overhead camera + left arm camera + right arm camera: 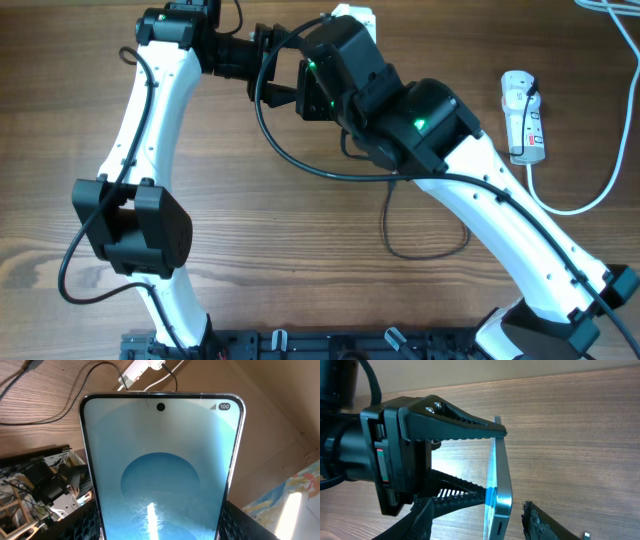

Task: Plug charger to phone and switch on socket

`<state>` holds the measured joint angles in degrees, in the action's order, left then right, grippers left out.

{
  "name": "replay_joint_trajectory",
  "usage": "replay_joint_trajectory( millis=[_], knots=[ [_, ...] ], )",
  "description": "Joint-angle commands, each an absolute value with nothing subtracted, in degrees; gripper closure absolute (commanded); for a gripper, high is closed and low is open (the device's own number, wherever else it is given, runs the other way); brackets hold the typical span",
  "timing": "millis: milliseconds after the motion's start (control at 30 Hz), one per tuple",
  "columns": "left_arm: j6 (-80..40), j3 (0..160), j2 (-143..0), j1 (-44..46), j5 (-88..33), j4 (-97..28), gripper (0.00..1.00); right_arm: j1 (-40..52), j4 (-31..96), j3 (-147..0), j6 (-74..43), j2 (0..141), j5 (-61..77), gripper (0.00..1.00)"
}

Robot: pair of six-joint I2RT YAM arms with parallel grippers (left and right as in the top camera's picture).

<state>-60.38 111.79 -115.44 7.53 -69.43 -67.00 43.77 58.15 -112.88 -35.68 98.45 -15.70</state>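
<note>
Phone point(160, 470): slim handset, turquoise screen lit, darker oval in the middle, "100" at its top corner. It is held clear of the worktop near the far edge, about midway along. From the right wrist it shows edge-on point(500, 485). From overhead it is hidden under the two wrists.

Left gripper point(494, 465): clamped on the phone across its two long edges. One toothed finger point(455, 425) lies on one edge, and the other comes up against the opposite edge. In the left wrist view the finger pads sit at both lower corners of the screen.

Right gripper point(477, 520): fingers well apart and gripping nothing. They stand either side of the phone's near end, with one finger point(545, 520) just beside it. Contact cannot be told.

Charger point(388, 225): thin black cable lying in a loose loop on the worktop near the middle. Its small tip cannot be made out in any view. A black plug sits in the socket's far end.

Socket point(523, 115): white strip with red marks, lying flat near the far right corner, well apart from the phone. The switch position is too small to read.

White lead point(590, 205): thick, running from the socket in a curve toward the right edge.

Worktop point(250, 250): brown wood grain.
</note>
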Motion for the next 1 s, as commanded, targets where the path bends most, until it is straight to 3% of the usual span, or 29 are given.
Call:
replay_joint_trajectory(
  millis=[0, 967],
  knots=[
    [-60.86, 111.85, -113.34, 7.27, -70.61, -66.78, 0.34, 43.86, 58.11, -113.99, -34.48, 100.77, -18.90, 0.42],
    [-58.94, 111.85, -113.34, 7.27, -70.61, -65.08, 0.34, 43.86, 57.54, -114.02, -34.50, 101.69, -20.51, 0.65]
  ],
)
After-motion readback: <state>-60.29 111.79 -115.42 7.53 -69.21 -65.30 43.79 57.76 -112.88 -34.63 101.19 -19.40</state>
